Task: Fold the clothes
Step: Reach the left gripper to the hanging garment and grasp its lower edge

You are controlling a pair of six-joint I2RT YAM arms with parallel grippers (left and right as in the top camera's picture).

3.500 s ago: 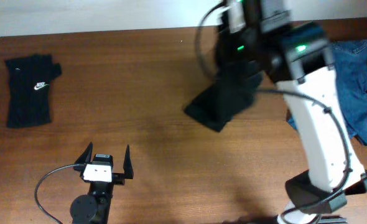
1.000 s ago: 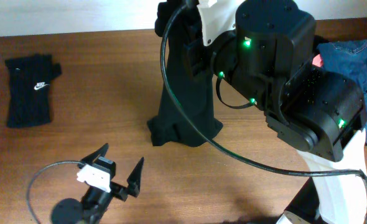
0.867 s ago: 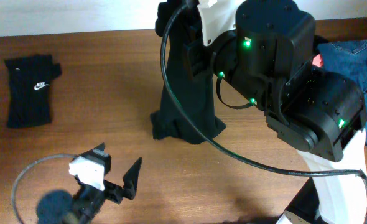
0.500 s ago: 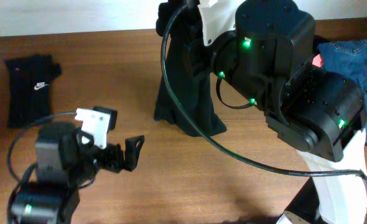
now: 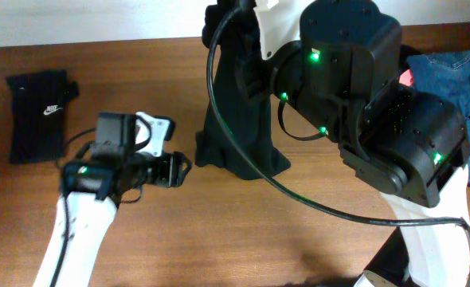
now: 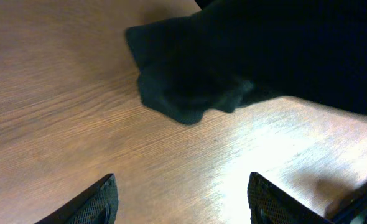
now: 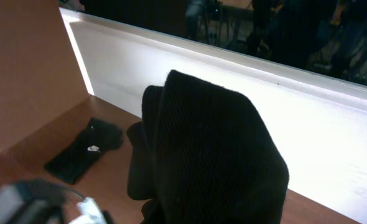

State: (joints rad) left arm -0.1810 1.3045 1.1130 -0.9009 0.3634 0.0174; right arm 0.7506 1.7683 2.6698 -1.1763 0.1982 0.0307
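The left pincer is seen with its fingers apart and nothing between them. It is held low over the worktop and pointed at the shirt, whose bunched lower end hangs just ahead, untouched. The right pincer is hidden by cloth. It is clamped on the shirt's top, so the black cloth hangs from high up and its lower end hangs clear of the worktop. A swoosh piece lies well apart at far left. Denim is heaped at the right edge.
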